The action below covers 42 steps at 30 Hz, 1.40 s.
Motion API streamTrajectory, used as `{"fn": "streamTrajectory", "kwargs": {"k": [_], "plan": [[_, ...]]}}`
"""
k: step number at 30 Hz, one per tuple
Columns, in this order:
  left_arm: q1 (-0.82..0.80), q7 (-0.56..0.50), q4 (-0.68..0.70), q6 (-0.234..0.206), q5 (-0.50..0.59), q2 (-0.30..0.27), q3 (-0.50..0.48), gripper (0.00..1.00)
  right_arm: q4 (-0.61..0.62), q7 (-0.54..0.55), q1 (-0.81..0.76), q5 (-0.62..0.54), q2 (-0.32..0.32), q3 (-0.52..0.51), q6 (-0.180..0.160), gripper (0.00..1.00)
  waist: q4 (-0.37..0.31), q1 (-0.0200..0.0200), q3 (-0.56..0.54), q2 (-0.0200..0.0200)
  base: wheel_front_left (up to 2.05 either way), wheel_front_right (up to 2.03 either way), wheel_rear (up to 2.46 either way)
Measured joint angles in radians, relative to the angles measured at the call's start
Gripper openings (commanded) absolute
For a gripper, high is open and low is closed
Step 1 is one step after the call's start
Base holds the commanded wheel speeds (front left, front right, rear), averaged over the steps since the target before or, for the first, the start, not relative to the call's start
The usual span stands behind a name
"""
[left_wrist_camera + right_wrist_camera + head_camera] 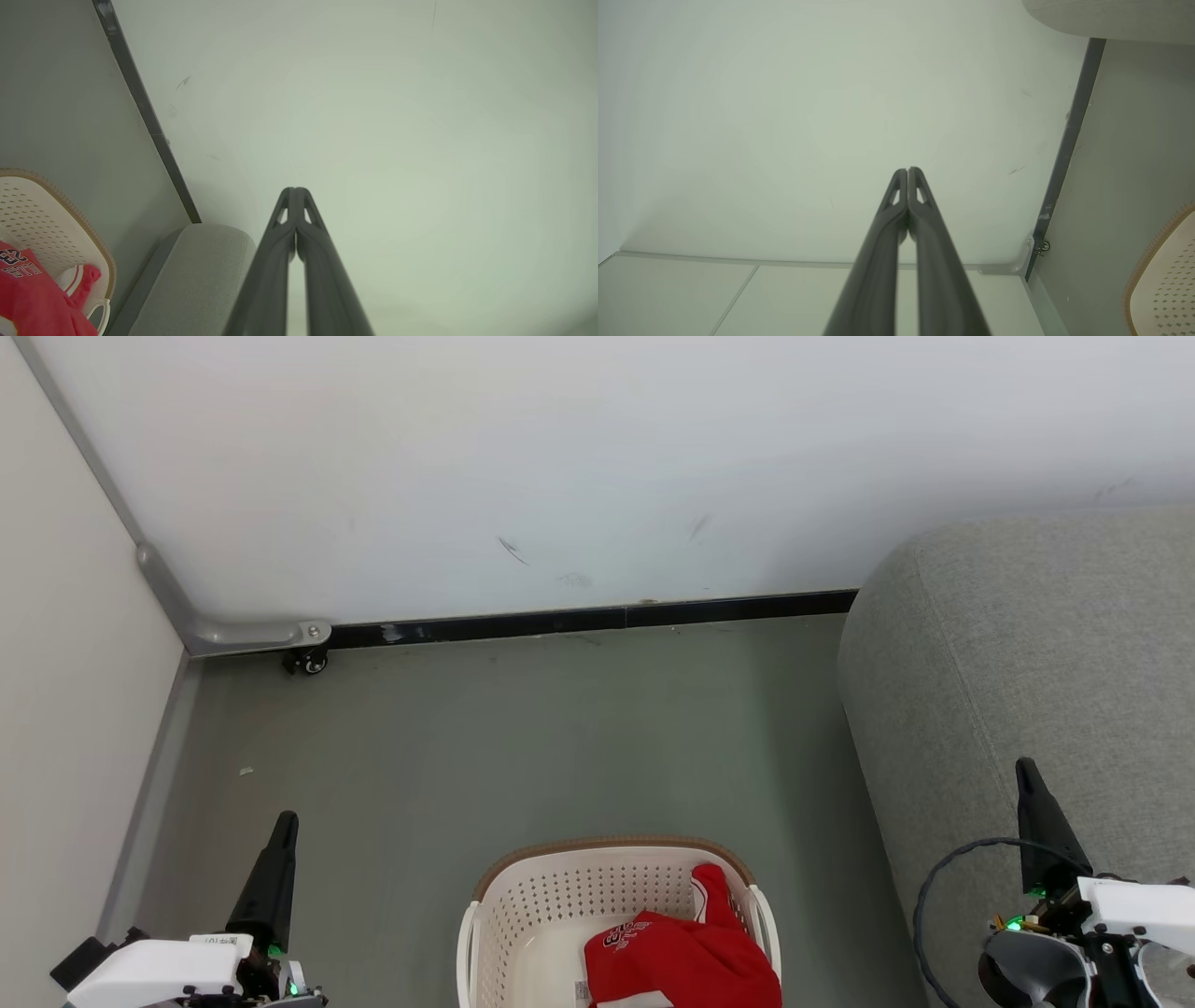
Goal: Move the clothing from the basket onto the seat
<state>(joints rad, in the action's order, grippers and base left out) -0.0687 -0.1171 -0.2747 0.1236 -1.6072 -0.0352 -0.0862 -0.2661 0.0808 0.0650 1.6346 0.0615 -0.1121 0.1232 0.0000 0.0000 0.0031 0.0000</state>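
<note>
Half the basket [558, 894] cropped, clothing [681, 959] bunched

Perforated plastic basket [523, 915]; woven-fabric seat [1027, 653].

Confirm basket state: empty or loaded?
Loaded. Red clothing lies crumpled inside the basket, toward its right side; none is on the visible part of the seat.

White wrist housings [154, 973], dark tapered jaws (green lights [1013, 924])
</note>
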Motion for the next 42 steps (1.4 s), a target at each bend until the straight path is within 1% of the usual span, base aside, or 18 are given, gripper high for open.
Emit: {"fn": "streamTrajectory", "kwargs": {"k": [36,37,38,39,41,42], "plan": [[0.000,0.000,0.000,0.000,0.000,0.000,0.000,0.00,0.000,0.008,0.000,0.000,-0.001,-0.002,0.000,0.00,0.000,-0.0001,0.000,0.0000,0.00,0.00,0.00],[0.001,0.000,-0.002,0.000,0.000,0.001,0.000,1.00,-0.002,0.009,-0.001,0.000,-0.002,-0.002,0.000,1.00,0.000,0.0000,0.000,0.0000,0.00,0.00,0.00],[0.004,0.000,-0.011,0.000,0.000,0.003,0.000,1.00,-0.008,0.008,-0.006,0.000,-0.003,-0.002,0.000,1.00,0.000,0.0000,0.000,0.0000,0.00,0.00,0.00],[0.012,0.000,-0.023,0.000,0.000,0.008,0.001,0.00,-0.020,0.008,-0.013,0.000,-0.007,-0.002,-0.001,0.00,0.000,0.0000,0.000,0.0000,0.00,0.00,0.00],[0.033,0.000,-0.047,0.000,0.000,0.016,0.004,0.00,-0.043,0.008,-0.038,0.000,-0.014,-0.002,-0.001,0.00,0.000,0.0000,0.000,0.0000,0.00,0.00,0.00],[0.045,0.000,-0.057,0.000,0.000,0.018,0.005,1.00,-0.056,0.008,-0.050,0.000,-0.018,-0.002,-0.001,1.00,0.000,0.0000,0.000,0.0000,0.00,0.00,0.00]]}}
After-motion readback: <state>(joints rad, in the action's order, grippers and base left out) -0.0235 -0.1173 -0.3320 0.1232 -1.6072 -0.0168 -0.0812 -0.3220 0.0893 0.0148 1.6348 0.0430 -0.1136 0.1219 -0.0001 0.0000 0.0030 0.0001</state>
